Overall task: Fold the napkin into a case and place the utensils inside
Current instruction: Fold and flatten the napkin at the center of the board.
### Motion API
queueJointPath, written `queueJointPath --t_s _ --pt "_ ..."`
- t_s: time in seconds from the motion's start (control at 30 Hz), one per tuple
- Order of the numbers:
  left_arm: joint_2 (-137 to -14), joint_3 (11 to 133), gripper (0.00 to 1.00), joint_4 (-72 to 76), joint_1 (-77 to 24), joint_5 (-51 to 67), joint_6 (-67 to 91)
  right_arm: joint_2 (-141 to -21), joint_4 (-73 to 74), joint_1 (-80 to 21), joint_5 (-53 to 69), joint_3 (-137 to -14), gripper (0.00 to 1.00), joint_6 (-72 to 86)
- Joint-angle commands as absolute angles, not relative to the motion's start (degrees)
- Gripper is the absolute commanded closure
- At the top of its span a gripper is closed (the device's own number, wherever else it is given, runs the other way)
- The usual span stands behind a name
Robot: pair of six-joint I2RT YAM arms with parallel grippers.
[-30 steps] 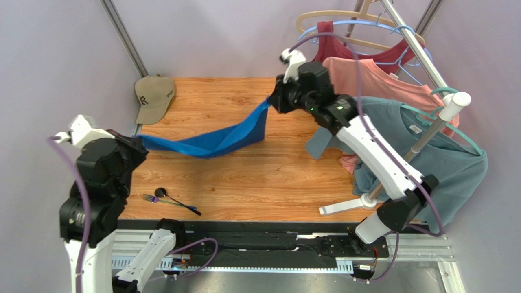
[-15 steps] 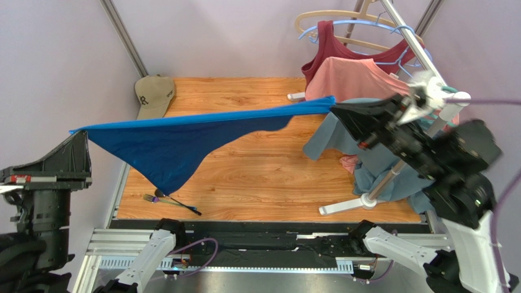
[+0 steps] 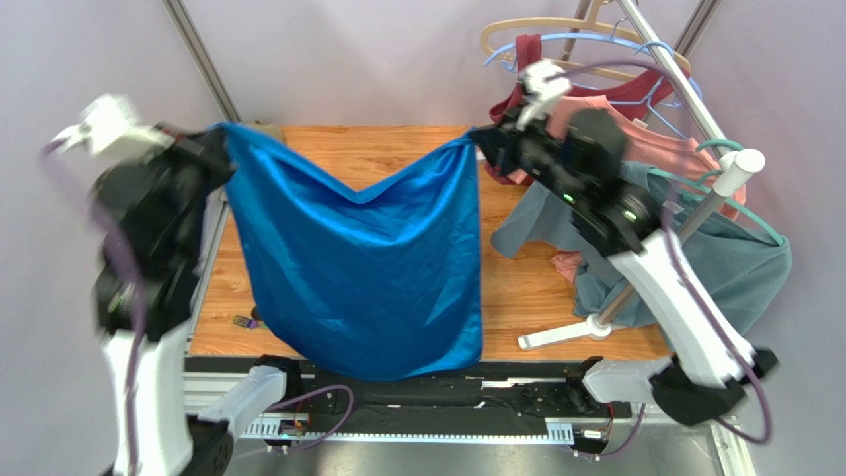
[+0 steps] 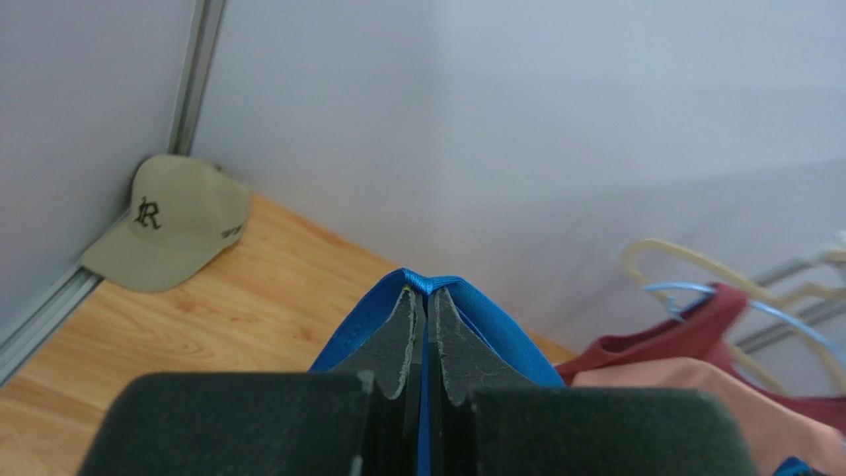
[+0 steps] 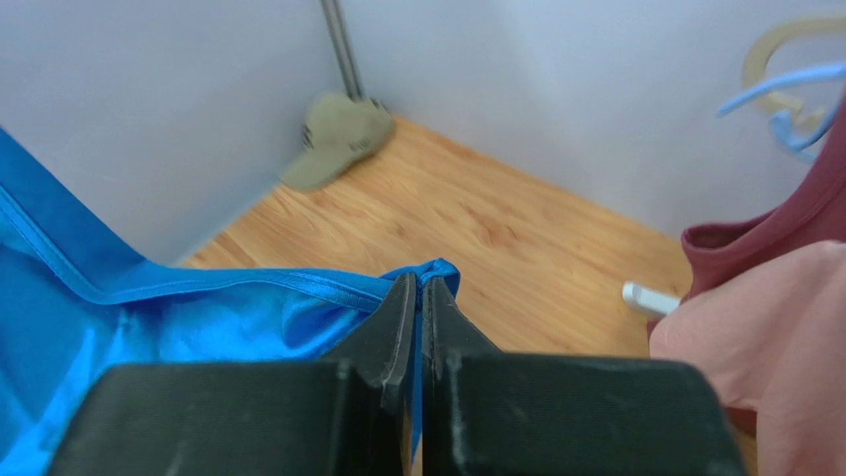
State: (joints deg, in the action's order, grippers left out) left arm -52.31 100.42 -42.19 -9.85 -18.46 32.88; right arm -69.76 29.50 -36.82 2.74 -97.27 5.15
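Two clamped corners: left end effector, right end effector; I'd lay the napkin flat, taut, probably clear of the utensils.

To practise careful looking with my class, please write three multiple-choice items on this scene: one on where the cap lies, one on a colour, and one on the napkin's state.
1. Where is the cap?
A. in the far left corner of the table
B. on a shelf
C. inside a box

2. What colour is the napkin?
A. green
B. royal blue
C. pink

3. How is the napkin held?
A. folded flat on the table
B. bunched in one gripper
C. hanging spread between both grippers

Key:
1 A, because the left wrist view shows it in that corner.
2 B, because every view shows it blue.
3 C, because the left gripper and the right gripper each pinch an upper corner, jaws shut.
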Motion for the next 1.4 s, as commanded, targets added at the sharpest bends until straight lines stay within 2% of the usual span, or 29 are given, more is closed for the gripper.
queueJointPath --t_s 0.0,0.17,0.3,0.4,0.6,0.87,1.17,1.37 --pt "-67.0 94.6 1.00 -32.7 -5.6 -18.1 30.7 -81.7 24.4 -34.2 -3.4 -97.6 1.00 2.1" --pt "-86.8 92.9 1.00 -21.8 1.1 -7.4 31.2 -102.5 20.6 -30.1 -6.0 -105.4 1.00 0.2" --pt "-104.1 97.5 1.00 -17.0 3.3 2.2 28.9 -114.0 23.0 -27.6 -7.3 -114.0 1.00 -1.8" --pt "-111.5 100.3 1.00 -13.0 3.9 4.1 27.6 -121.3 24.1 -25.6 -6.2 -119.2 1.00 -2.9" --pt "-120.3 106.3 1.00 -10.5 4.7 9.3 28.5 -128.4 23.9 -22.5 -3.9 -123.6 1.00 -2.1" --pt "-121.1 105.1 1.00 -10.4 4.8 11.1 30.7 -128.5 23.3 -21.9 -3.4 -121.4 1.00 -2.2" --pt "-110.1 96.0 1.00 -11.6 10.3 7.7 31.0 -121.7 18.2 -21.4 -3.0 -115.7 1.00 -2.4" --pt "-110.3 96.3 1.00 -11.5 11.4 12.3 31.6 -127.8 21.7 -21.2 2.1 -123.1 1.00 -0.6"
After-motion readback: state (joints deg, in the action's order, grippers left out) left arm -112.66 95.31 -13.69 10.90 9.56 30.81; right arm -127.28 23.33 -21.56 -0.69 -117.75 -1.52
